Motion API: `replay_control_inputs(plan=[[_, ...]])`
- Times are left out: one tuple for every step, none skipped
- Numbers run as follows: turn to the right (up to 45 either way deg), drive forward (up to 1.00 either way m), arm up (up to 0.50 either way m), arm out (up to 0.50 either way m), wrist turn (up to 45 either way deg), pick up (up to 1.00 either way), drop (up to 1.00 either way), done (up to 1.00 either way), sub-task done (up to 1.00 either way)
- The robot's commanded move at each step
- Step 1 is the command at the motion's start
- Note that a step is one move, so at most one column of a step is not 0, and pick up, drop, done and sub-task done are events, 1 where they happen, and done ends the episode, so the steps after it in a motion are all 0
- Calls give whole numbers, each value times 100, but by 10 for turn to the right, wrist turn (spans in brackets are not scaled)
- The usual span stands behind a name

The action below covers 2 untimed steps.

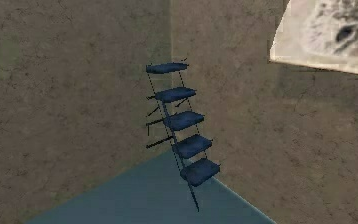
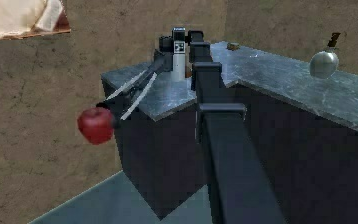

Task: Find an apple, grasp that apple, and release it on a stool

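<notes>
So my hand (image 2: 108, 103) is holding the round red apple (image 2: 95, 125) right now. It hangs at the tips of my two thin fingers (image 2: 137, 85), clear of everything, with just the brown wall (image 2: 47, 100) behind it. The apple sits out past the left end of the grey stone tabletop (image 2: 277, 75) and a bit below the level of its edge. The fingers slant across that end corner of the tabletop to get there.

My long dark square arm (image 2: 222, 140) crosses the near edge of the tabletop, and the two little white marker squares (image 2: 177, 42) sit at its far end. The tabletop rests on a dark cabinet base (image 2: 307, 150). Toward its right end there's a pale round bottle with a dark top (image 2: 325, 60), standing upright and well apart from my hand. A light-coloured picture (image 2: 17, 18) hangs on the wall up in the arm side view's top left.

Looking ahead, there's a blue stepped stool with five small steps on thin dark legs (image 1: 182, 120), tucked into the corner where two brown walls meet, standing on the blue-grey floor (image 1: 137, 200). Another pale picture with dark smudges (image 1: 322, 35) hangs on the wall at the forward view's top right.
</notes>
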Motion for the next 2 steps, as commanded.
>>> replay_control_inputs(plan=[[0,0,0,-48,0,0,0,0,0],[-240,0,0,0,0,0,0,0,0]])
